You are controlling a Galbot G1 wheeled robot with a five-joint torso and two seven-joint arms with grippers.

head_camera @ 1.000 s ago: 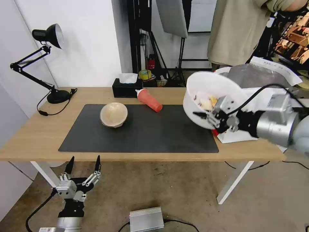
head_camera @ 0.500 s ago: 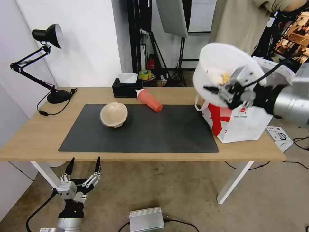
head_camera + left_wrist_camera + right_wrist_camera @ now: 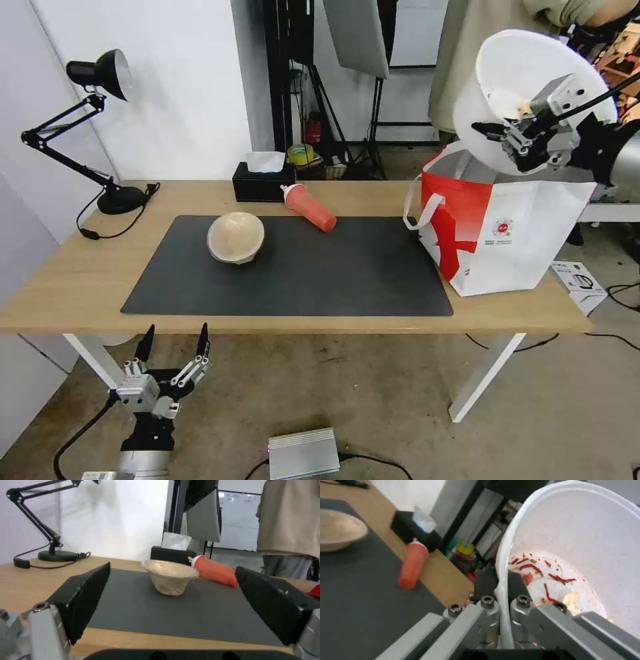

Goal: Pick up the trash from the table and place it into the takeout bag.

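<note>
The white bowl (image 3: 586, 542) looks like thin, smooth plastic, faintly glossy and smeared with red scraps. The tan bowl (image 3: 170, 579) appears to be matt, fibrous paper. The table (image 3: 80, 280) shows light wood grain under a matt dark mat (image 3: 300, 273).

The left tool (image 3: 173, 610) hangs at the desk (image 3: 30, 585) edge, fingers (image 3: 83, 597) spread wide. Between them, on the mat (image 3: 186, 615), stands the tan bowl (image 3: 170, 579); the red cup (image 3: 215, 571) lies behind it.
</note>
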